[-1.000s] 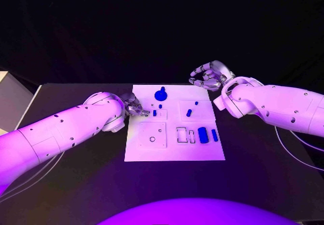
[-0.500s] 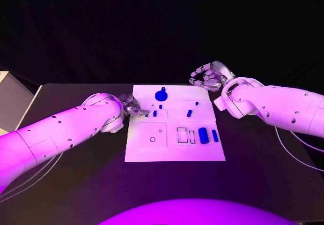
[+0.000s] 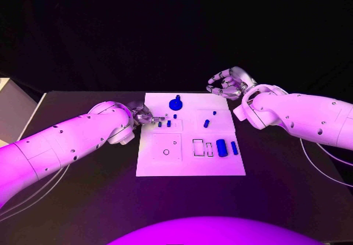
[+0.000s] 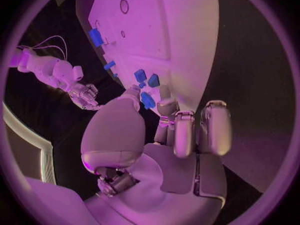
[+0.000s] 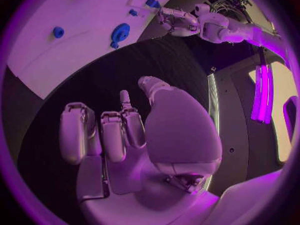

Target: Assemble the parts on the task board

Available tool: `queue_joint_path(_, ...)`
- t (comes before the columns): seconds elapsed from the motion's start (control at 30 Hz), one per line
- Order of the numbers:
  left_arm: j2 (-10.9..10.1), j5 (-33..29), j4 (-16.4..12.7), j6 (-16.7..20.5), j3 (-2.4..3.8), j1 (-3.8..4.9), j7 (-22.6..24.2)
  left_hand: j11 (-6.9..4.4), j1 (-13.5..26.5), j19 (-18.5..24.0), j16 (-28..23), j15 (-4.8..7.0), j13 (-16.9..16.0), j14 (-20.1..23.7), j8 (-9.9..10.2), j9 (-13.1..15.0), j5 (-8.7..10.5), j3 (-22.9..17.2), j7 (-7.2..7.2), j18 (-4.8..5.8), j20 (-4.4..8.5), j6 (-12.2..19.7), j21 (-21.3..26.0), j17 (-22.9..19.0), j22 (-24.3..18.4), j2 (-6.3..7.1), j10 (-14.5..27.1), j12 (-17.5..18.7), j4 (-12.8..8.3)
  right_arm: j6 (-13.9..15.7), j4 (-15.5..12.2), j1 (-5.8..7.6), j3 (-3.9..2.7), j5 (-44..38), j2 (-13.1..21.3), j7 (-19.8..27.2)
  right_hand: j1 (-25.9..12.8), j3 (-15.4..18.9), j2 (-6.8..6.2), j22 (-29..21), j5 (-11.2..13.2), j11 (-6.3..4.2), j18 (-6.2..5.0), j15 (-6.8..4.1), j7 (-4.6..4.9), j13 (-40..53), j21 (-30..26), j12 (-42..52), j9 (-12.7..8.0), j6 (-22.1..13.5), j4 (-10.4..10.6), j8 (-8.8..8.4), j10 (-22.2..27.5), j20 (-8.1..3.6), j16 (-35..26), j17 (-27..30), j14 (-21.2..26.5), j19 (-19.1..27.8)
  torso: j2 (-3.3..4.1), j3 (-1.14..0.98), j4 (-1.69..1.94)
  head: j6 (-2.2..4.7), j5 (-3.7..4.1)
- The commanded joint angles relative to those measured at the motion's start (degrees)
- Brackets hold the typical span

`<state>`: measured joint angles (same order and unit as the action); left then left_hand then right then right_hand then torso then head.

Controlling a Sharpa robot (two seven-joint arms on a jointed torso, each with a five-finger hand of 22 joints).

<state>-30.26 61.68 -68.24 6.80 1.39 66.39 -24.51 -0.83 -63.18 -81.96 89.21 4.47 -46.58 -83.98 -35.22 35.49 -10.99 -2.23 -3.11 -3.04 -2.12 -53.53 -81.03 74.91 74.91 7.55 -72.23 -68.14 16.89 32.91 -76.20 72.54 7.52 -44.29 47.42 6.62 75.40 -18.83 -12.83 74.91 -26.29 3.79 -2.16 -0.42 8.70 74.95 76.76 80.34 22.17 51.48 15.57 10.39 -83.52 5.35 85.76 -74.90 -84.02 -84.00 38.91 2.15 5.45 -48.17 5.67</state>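
Observation:
The white task board [image 3: 190, 163] lies in the middle of the black table. On it sit a round blue part [image 3: 176, 103], small blue pegs [image 3: 206, 122] and two blue blocks [image 3: 221, 145] beside empty slots. My left hand [image 3: 147, 118] is at the board's left edge and holds nothing, close to two pegs [image 4: 140, 75] standing in the board [image 4: 181, 30]. My right hand [image 3: 229, 82] hovers beyond the board's far right corner, its fingers loosely bent and apart, holding nothing.
A pale box [image 3: 11, 109] stands off the table's left side. Cables [image 3: 324, 163] hang from my right arm over the table's right part. The board [image 5: 56, 10] and my left hand [image 5: 175, 21] appear in the right wrist view.
My left hand has crept a little further over the board's left edge toward the small pegs. The right hand has not moved.

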Motion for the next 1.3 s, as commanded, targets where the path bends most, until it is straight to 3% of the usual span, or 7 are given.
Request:
queue_joint_path(0.03, -0.3, -4.5, -0.3, 2.2, 0.51, 0.03, 3.3, 0.53, -1.9, 0.9, -0.5, -0.82, 1.9, -5.3, 1.0, -0.3, 0.42, 1.2, -0.73, -0.48, -0.21, 1.4, 0.8, 12.6, 3.2, -0.71, 1.8, 1.1, 0.0, -0.1, -0.1, -0.02, -0.02, -0.5, 0.0, 0.7, -0.3, -0.3, -0.07, 7.1, -0.4, -0.11, -0.68, -0.33, 0.07, 7.3, -0.3, 0.0, 0.1, -0.4, -0.1, -0.20, -0.3, -0.34, -0.2, -5.9, -3.8, -1.6, 0.00, -0.02, -0.02, 0.04, -0.04)
queue_joint_path(0.2, -1.0, -7.4, -0.4, 5.1, 1.66, 0.06, 7.9, 2.16, -5.6, 2.4, -1.1, -2.23, 5.7, -4.7, 3.0, -1.6, 0.11, 2.2, -2.55, -0.95, -1.29, 5.0, 2.4, 11.3, 1.5, -1.77, 5.9, 3.3, 0.0, -0.1, -0.1, -0.02, -0.02, -0.5, 0.0, 0.8, -0.3, -0.3, -0.07, 7.1, -0.4, -0.11, -0.68, -0.33, 0.07, 7.3, -0.3, 0.0, 0.1, -0.4, -0.1, -0.20, -0.3, -0.34, -0.2, -5.9, -3.8, -1.6, -0.10, -0.08, 0.02, 0.30, -0.24)
queue_joint_path(0.4, -0.8, -9.9, 0.2, 8.9, 2.35, 0.10, 19.0, 5.11, -18.7, 17.6, -13.3, -4.96, 16.5, 6.6, 3.8, -4.4, -0.54, -4.1, -5.71, -5.38, -3.85, 11.3, 19.0, -8.4, -15.5, -4.66, 20.7, 12.0, -0.7, 0.2, 0.0, -0.02, -0.02, -0.2, 0.0, 1.0, -0.4, -0.4, -0.10, 7.1, -0.4, -0.10, -0.68, -0.32, 0.08, 7.4, -0.3, 0.1, 0.1, -0.5, -0.1, -0.25, -0.3, -0.34, -0.2, -6.0, -3.8, -1.6, 0.05, -0.01, -0.04, 0.84, -0.58)
queue_joint_path(0.67, 1.3, -1.2, 1.4, 6.7, 2.44, 0.10, 27.1, 6.54, -27.4, 28.9, -25.6, -6.50, 26.1, 24.1, 5.3, -10.6, -0.16, -24.7, -6.55, -7.36, -5.50, 11.2, 30.3, -27.8, -24.5, 5.35, 25.7, 21.9, -2.4, 0.6, 0.1, -0.02, -0.02, -0.1, 0.0, 1.3, -0.4, -0.5, -0.09, 6.8, -0.4, -0.10, -0.76, -0.32, 0.07, 7.2, -0.8, -0.2, 0.2, -0.4, -0.1, -0.22, -0.1, -0.34, -0.3, -5.8, -3.8, -1.4, 0.08, -0.03, -0.03, 1.26, -0.57)
queue_joint_path(0.97, 5.1, 9.9, 5.2, 5.1, 1.93, 0.35, 30.1, 7.10, -24.4, 30.8, -24.4, -7.06, 30.3, 26.9, 7.4, -13.9, 0.12, -28.5, -6.45, -7.37, -6.07, 9.6, 29.5, -30.5, -23.0, 7.46, 25.9, 25.8, -5.3, 1.8, 0.3, -0.02, -0.02, 0.8, -0.4, 2.8, -0.4, -2.9, -0.71, -3.0, -0.6, -0.50, -3.85, -0.73, -0.22, -7.8, -17.8, -19.1, 1.1, -0.3, -0.8, -0.09, 10.2, -0.59, -8.5, 6.3, 0.0, 4.3, 0.27, -0.05, -0.21, 2.01, -0.43)
queue_joint_path(1.13, 7.0, 15.5, 6.7, 3.7, 1.09, 0.61, 29.5, 7.75, -21.6, 30.8, -22.4, -7.68, 31.9, 26.2, 8.8, -15.3, 0.28, -27.7, -6.07, -7.36, -6.68, 9.1, 29.7, -30.5, -22.9, 8.63, 27.1, 27.6, -5.6, 2.1, 0.5, 0.00, -0.02, 1.4, -0.7, 3.7, -0.9, -5.8, -1.57, -23.0, -0.6, -0.58, -8.28, -0.73, -0.20, -27.2, -49.5, -42.8, 2.0, -0.2, -1.3, 0.00, 18.7, -0.52, -27.5, 26.2, 6.6, 13.5, 0.42, 0.01, -0.24, 2.30, -0.34)
queue_joint_path(1.3, 8.7, 19.8, 8.3, 1.3, 0.38, 0.79, 27.5, 7.86, -20.6, 30.1, -19.4, -7.82, 33.0, 24.1, 9.5, -16.1, 0.35, -27.0, -5.77, -7.44, -6.89, 8.2, 29.2, -29.1, -22.6, 8.72, 27.2, 28.5, -6.2, 2.2, 0.5, 0.00, -0.02, 1.6, -1.0, 4.1, -1.4, -6.8, -1.90, -26.7, -0.6, -0.59, -8.32, -0.73, -0.25, -30.9, -53.2, -46.4, 2.5, -0.1, -2.1, -0.08, 17.2, -0.56, -33.8, 30.0, 6.5, 12.0, 0.62, 0.02, -0.32, 2.52, -0.54)
